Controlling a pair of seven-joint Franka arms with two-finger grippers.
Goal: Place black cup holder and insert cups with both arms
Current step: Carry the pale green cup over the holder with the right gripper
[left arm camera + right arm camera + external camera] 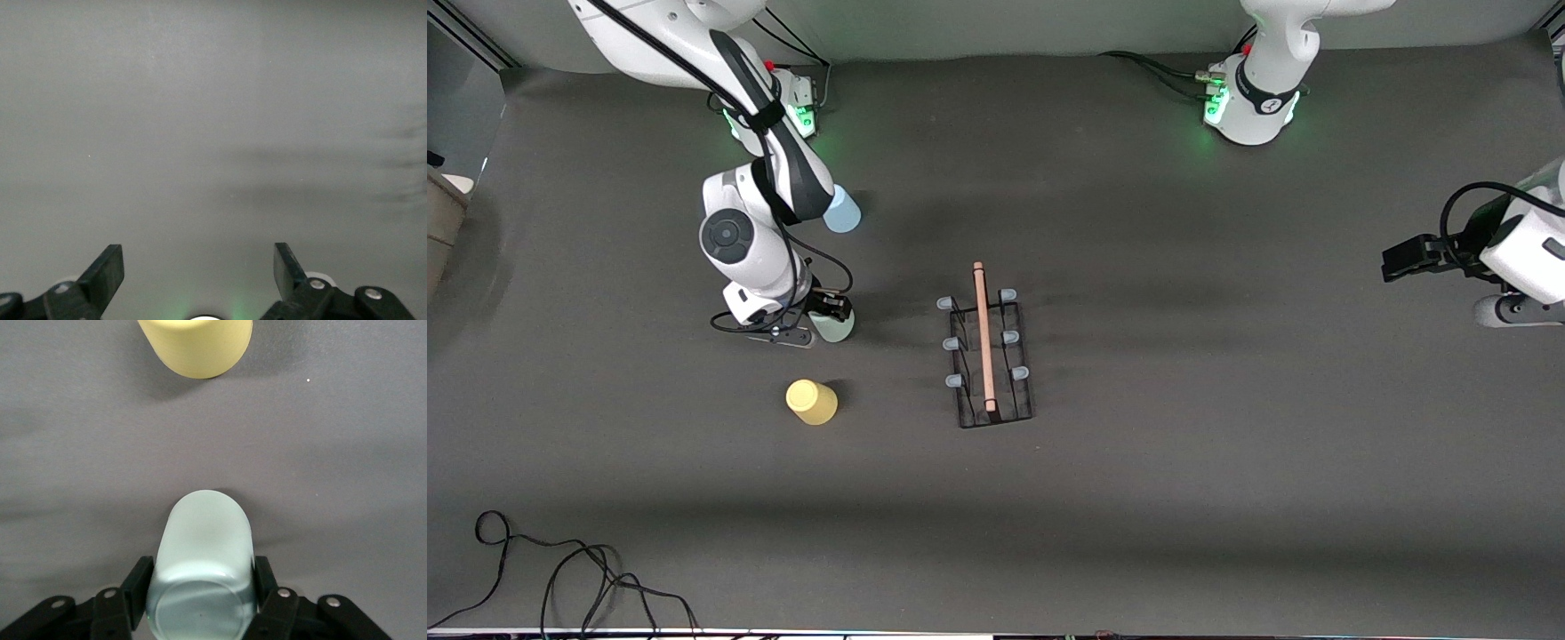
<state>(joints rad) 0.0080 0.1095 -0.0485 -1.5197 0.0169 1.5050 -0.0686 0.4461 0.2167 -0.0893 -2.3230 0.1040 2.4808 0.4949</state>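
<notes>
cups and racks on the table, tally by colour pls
light blue cup: 1
grey-green cup: 1, in the right gripper
yellow cup: 1
black cup holder: 1
total: 4

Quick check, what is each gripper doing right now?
Left gripper: jaws open, empty, waiting at the left arm's end of the table.
Right gripper: jaws shut on the pale grey-green cup, low over the table.

My right claw is low over the dark grey table, closed on the pale grey-green plastic cup. The yellow plastic cup stands nearer the camera, and the black wire rack is beside them toward mid-table. My left claw waits over its own end.
</notes>
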